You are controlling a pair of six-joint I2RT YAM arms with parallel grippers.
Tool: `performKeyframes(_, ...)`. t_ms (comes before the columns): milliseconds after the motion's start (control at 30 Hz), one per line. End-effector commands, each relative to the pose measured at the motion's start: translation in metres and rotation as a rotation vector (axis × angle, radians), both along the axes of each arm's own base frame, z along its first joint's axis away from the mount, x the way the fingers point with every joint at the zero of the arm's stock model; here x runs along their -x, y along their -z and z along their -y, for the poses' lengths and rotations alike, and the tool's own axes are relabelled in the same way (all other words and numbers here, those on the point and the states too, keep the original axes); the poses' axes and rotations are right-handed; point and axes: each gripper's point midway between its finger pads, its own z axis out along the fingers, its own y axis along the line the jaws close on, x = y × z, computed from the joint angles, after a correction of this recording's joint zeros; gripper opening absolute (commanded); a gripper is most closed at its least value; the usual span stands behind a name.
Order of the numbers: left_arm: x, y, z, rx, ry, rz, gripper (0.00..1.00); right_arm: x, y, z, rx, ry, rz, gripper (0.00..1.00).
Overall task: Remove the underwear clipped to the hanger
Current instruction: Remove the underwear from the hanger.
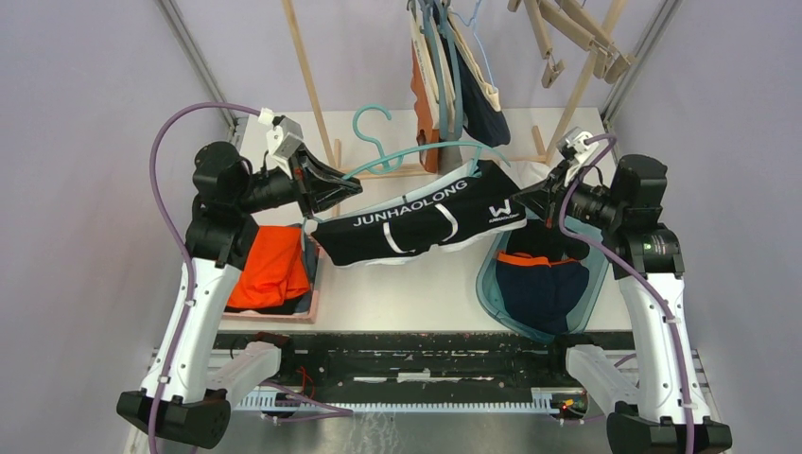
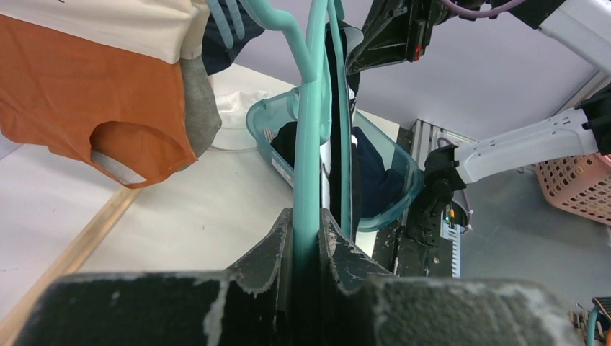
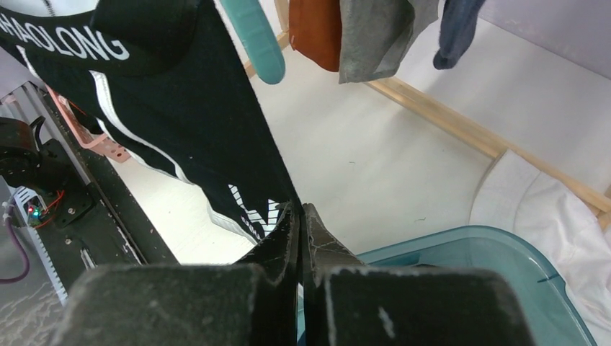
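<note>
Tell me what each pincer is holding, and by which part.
The left pincer clamps the teal hanger by its thin bar; the right pincer pinches the black underwear at its edge beside the white logo.

Overhead, close wrist views; underwear (image 1: 416, 225) common

Bright, even, diffuse light from above, soft faint shadows on the table (image 1: 397, 293), top view sharp, wrist views blurred in the near foreground, slightly wide-angle.
</note>
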Motion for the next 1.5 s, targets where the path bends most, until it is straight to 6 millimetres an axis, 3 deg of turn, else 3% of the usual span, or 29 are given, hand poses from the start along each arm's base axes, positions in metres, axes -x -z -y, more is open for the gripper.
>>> performKeyframes(0, 0.010, -0.029, -0.003, 0.018, 0.019, 0.125, 0.03, -0.015, 0.002, 0.017, 0.008, 0.114, -0.015, 0.01)
performKeyframes(200, 0.022, -0.017, -0.007, -0.089, 0.058, 0.197, 0.03, -0.027, 0.006, 0.037, -0.002, 0.226, -0.054, 0.01)
performKeyframes(367, 0.027, -0.019, -0.010, -0.111, 0.042, 0.212, 0.03, -0.033, 0.009, 0.047, -0.013, 0.268, -0.078, 0.01)
performKeyframes(533, 0.022, -0.024, -0.007, -0.071, 0.039, 0.183, 0.03, -0.027, 0.008, 0.038, -0.031, 0.203, -0.072, 0.02)
performKeyframes(867, 0.001, -0.023, 0.006, -0.061, 0.033, 0.122, 0.03, -0.017, 0.007, 0.012, -0.054, 0.046, -0.086, 0.16)
performKeyframes(1200, -0.016, -0.028, 0.049, -0.126, 0.019, 0.147, 0.03, -0.025, 0.026, 0.014, -0.025, 0.053, -0.124, 0.21)
performKeyframes(1367, -0.028, -0.025, 0.053, -0.167, -0.010, 0.163, 0.03, -0.023, 0.025, 0.017, -0.007, 0.066, -0.106, 0.27)
performKeyframes(1467, -0.032, -0.019, 0.052, -0.189, -0.022, 0.175, 0.03, -0.019, 0.020, 0.018, 0.008, 0.071, -0.068, 0.36)
